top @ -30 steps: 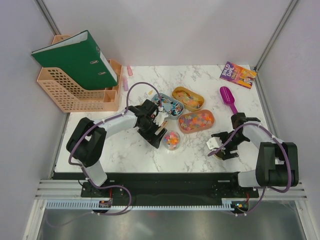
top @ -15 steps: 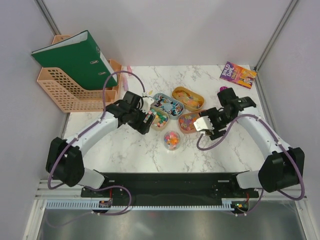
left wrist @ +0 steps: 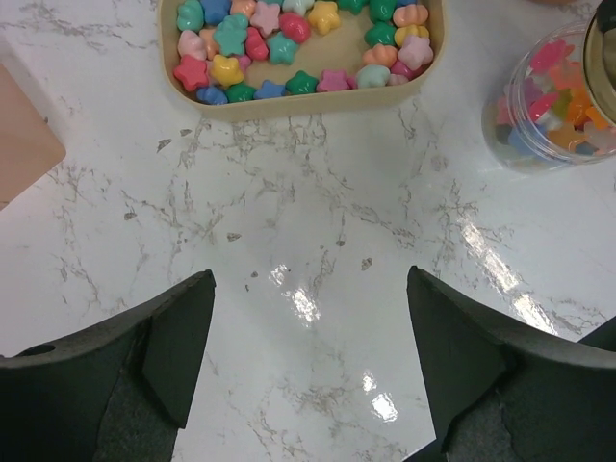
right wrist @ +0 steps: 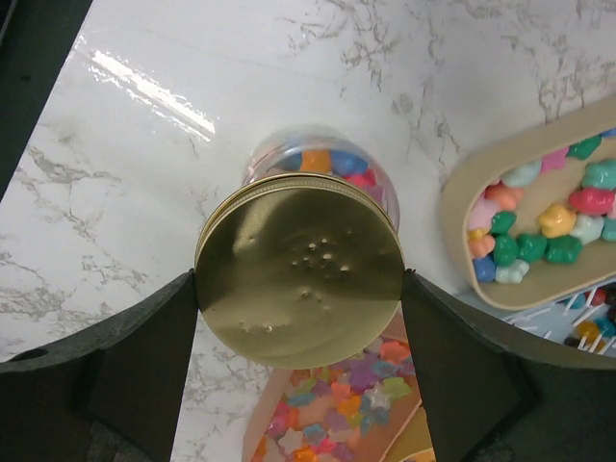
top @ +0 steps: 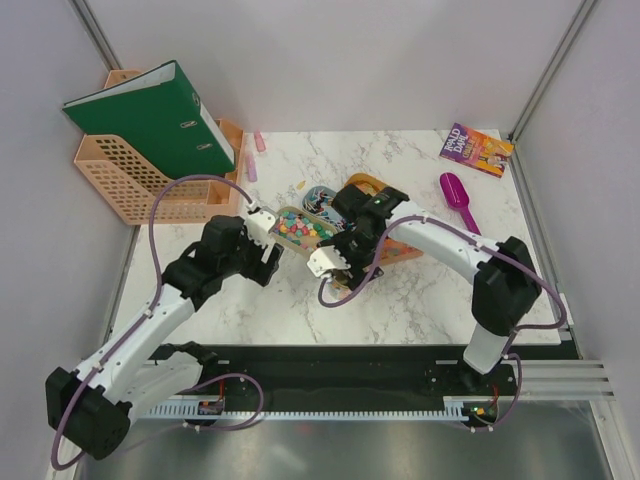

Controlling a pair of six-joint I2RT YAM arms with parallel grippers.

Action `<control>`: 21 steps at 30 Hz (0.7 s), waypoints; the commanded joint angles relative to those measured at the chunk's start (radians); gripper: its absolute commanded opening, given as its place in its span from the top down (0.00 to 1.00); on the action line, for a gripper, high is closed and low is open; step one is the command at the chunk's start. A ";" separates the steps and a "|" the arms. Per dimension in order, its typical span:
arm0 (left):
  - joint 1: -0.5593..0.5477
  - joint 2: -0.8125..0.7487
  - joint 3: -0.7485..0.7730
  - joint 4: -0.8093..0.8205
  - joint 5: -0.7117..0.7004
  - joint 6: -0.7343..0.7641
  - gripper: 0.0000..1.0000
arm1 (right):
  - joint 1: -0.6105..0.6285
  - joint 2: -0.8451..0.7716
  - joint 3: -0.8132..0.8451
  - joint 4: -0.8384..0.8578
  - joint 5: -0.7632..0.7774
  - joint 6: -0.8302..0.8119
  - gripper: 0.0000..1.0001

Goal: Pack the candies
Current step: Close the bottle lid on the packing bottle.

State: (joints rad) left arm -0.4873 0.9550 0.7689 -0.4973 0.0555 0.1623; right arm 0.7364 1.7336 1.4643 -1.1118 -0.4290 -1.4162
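Candies (left wrist: 289,43), small pastel stars and blobs, fill an oval tan tray (left wrist: 289,101) just ahead of my left gripper (left wrist: 308,366), which is open and empty over bare marble. The tray also shows in the top view (top: 303,228), with the left gripper (top: 272,243) to its left. My right gripper (right wrist: 300,289) is shut on a round gold lid (right wrist: 298,268), held just above a clear jar (right wrist: 318,166) of mixed candies. In the top view the right gripper (top: 338,268) hides the jar. The jar shows at the right edge of the left wrist view (left wrist: 553,106).
A second tray of star candies (right wrist: 337,414) lies under the right wrist. More trays (top: 375,190) sit behind the right arm. A purple scoop (top: 457,195) and a book (top: 476,150) lie far right. A green binder (top: 150,115) in a peach file rack (top: 150,190) stands far left.
The right arm swung left with the gold lid and now holds it over the jar. The left arm rose and moved slightly left and away from me.
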 commanded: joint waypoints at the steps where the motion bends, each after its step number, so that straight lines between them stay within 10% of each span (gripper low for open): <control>1: 0.019 -0.061 -0.020 0.014 0.018 0.009 0.13 | 0.040 0.041 0.068 -0.014 0.016 0.054 0.19; 21: 0.072 -0.041 0.009 -0.003 0.122 -0.021 0.11 | 0.060 0.164 0.074 0.050 0.087 0.057 0.19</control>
State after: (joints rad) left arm -0.4240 0.9058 0.7506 -0.5007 0.1448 0.1612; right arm 0.7944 1.8721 1.5158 -1.0740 -0.3428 -1.3655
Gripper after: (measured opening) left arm 0.893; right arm 0.869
